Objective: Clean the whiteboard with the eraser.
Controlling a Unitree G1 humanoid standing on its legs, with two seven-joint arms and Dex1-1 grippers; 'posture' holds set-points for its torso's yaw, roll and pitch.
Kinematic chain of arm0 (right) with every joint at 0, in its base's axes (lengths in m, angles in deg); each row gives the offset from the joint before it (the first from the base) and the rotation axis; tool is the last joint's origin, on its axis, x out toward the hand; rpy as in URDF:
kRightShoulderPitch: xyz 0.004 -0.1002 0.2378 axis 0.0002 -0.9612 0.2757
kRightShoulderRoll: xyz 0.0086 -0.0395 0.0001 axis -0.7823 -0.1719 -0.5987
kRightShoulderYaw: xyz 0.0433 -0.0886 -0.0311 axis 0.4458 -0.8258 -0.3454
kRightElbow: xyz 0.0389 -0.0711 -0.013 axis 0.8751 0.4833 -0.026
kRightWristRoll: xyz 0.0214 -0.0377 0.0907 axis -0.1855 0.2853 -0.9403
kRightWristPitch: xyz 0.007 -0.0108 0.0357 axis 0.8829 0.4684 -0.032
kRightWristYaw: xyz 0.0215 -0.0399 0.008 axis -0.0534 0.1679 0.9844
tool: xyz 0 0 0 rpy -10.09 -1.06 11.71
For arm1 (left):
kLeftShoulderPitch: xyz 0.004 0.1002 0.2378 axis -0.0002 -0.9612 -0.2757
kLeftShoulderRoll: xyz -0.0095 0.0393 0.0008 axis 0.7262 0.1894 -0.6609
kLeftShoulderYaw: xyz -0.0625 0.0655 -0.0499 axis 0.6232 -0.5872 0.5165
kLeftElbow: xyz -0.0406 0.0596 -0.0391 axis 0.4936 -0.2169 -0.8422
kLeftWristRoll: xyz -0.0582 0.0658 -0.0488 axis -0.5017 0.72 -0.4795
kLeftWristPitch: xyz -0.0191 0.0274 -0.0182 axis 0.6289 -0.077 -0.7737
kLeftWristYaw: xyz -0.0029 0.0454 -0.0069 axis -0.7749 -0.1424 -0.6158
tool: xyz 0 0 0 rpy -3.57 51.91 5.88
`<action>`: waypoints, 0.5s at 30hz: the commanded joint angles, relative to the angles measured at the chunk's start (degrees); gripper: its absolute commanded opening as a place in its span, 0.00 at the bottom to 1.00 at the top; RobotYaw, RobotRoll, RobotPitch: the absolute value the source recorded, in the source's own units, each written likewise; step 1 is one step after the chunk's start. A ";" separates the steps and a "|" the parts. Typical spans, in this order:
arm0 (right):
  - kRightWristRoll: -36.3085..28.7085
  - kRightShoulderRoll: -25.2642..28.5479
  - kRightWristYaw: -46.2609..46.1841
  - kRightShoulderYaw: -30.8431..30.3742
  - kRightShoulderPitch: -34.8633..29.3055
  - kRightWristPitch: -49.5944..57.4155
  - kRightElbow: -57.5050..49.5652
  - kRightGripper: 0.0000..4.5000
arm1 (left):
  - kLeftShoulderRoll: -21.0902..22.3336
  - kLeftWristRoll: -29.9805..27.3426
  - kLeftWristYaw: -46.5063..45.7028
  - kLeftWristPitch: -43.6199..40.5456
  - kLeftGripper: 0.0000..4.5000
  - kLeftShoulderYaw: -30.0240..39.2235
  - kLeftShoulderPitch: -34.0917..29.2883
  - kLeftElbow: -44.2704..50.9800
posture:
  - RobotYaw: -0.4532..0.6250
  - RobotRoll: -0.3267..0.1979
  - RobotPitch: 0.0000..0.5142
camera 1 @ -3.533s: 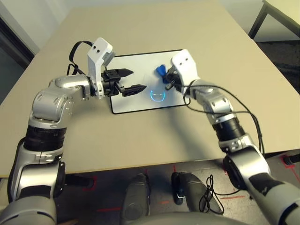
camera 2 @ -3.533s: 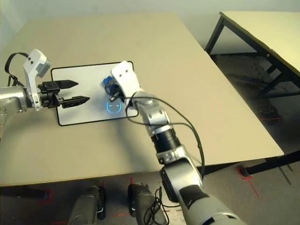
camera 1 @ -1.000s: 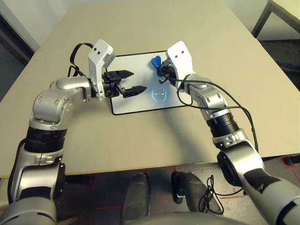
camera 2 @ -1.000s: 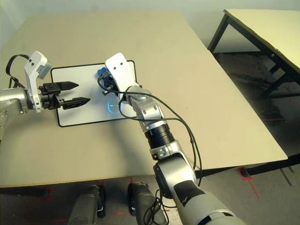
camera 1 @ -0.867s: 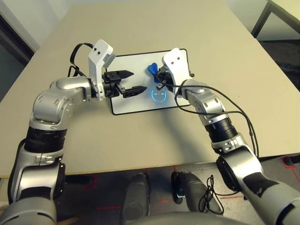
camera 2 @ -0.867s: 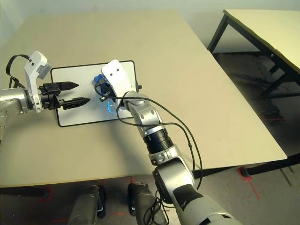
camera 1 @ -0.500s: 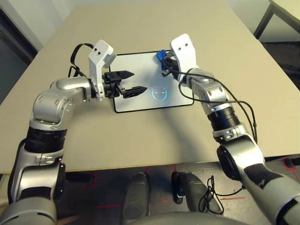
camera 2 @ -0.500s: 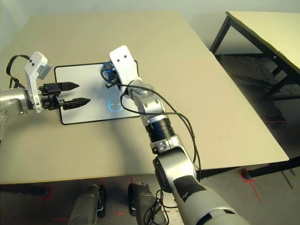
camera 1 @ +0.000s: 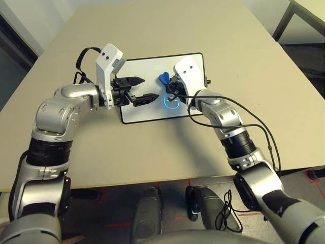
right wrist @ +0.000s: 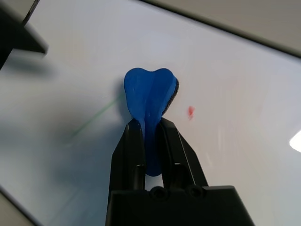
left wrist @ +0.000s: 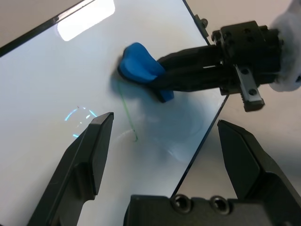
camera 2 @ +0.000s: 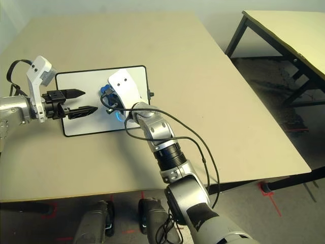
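Note:
The whiteboard lies flat on the tan table, with a glowing blue face mark near its near edge. My right gripper is shut on the blue eraser, whose tip presses on the board just beyond the face mark. In the right wrist view the eraser is pinched between the two black fingers, next to a faint green line and a small red dot. My left gripper hovers open over the board's left half, pointing at the eraser.
The tan table stretches wide around the board. A small black knob juts from the board's right side. Black cables hang along my right forearm. A second table stands off to the right.
My right gripper has swept the eraser from near the board's far edge back toward the middle, close to the face mark. The left arm has stayed still.

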 commanded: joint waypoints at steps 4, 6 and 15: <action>0.13 -0.30 -2.93 3.31 2.79 -3.37 5.29 0.07 | 1.52 -0.12 0.32 -0.24 1.00 0.59 -0.63 0.08 | 0.53 0.62 0.33; 0.37 -0.70 -2.13 1.91 0.92 -2.45 3.77 0.07 | 2.15 -0.02 0.34 -0.06 1.00 0.90 -0.50 -0.25 | 0.53 0.62 0.33; 0.94 -0.76 1.19 -3.82 -6.32 3.18 -4.93 0.07 | 3.81 0.22 0.43 0.55 1.00 1.60 -0.69 -1.50 | 0.53 0.62 0.33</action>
